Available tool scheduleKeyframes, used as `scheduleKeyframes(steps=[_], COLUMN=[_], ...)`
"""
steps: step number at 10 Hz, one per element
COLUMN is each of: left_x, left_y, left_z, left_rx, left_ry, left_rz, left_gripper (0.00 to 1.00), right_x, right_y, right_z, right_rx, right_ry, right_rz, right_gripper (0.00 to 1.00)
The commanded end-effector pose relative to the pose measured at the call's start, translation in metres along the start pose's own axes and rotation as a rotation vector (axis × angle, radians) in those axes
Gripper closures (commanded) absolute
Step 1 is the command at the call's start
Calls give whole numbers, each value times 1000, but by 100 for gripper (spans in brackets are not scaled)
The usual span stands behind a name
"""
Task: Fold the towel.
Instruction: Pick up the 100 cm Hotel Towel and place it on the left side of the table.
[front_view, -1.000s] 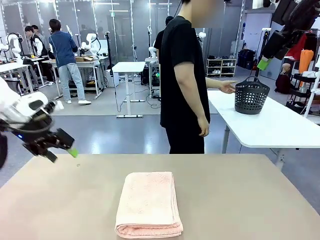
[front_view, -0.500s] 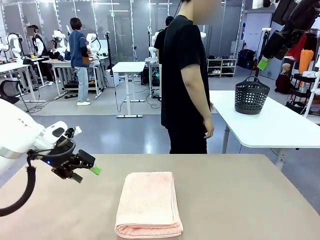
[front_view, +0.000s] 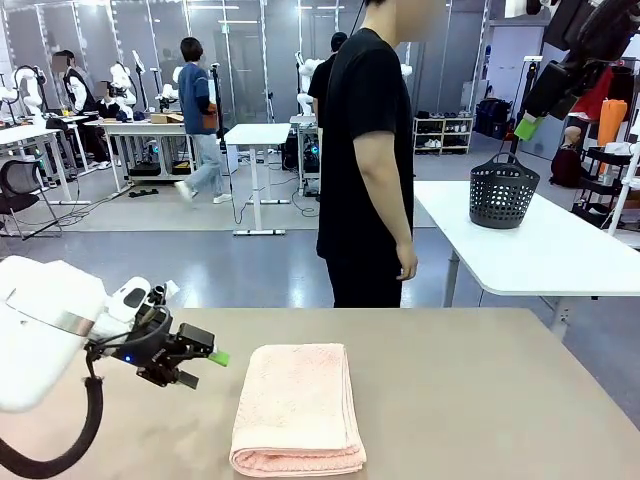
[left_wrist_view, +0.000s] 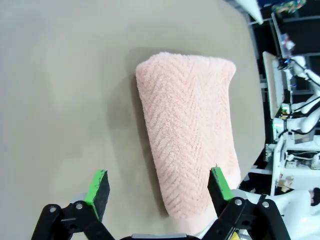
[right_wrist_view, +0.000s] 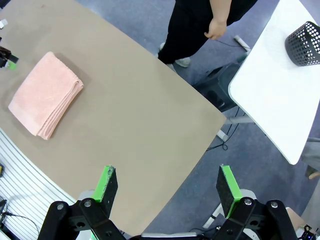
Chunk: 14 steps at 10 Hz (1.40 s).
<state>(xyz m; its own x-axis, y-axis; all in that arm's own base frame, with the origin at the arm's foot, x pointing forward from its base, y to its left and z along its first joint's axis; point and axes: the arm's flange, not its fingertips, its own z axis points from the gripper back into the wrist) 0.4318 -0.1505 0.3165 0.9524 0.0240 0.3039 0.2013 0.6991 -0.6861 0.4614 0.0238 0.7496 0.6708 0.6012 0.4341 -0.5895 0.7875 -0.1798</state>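
Observation:
The towel lies folded into a narrow pale pink stack on the tan table, near its front edge. My left gripper hovers low just left of the towel's far end, open, nothing between its fingers. In the left wrist view the towel shows its zigzag weave ahead of the open left gripper. My right gripper hangs high at the upper right, open and empty. From up there the right gripper looks down on the table with the towel far off at the left.
A person in black stands side-on at the table's far edge, arm hanging down. A dark basket stands on the white table behind at the right. The tan table's right half is bare.
My left arm has swung in from the far left, down and right, close to the towel. The person has drawn a hand back from the basket. The right arm has not moved.

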Motion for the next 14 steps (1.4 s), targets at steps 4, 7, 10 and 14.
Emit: scheduleKeyframes(steps=[4, 7, 10, 14], left_x=[0, -1, -3, -6], left_y=[0, 2, 11, 8], left_z=[0, -2, -26, -56], left_rx=[0, 7, -93, -163], left_ry=[0, -10, 66, 52], left_rz=[0, 13, 1, 63], left_gripper=[0, 0, 0, 0], right_x=[1, 1, 1, 1], right_y=[-1, -1, -1, -1], right_z=[1, 1, 1, 1], right_rx=[3, 3, 3, 3], right_ry=[-2, -2, -2, -2], right_rz=[-5, -5, -5, -5], right_gripper=[0, 0, 0, 0])
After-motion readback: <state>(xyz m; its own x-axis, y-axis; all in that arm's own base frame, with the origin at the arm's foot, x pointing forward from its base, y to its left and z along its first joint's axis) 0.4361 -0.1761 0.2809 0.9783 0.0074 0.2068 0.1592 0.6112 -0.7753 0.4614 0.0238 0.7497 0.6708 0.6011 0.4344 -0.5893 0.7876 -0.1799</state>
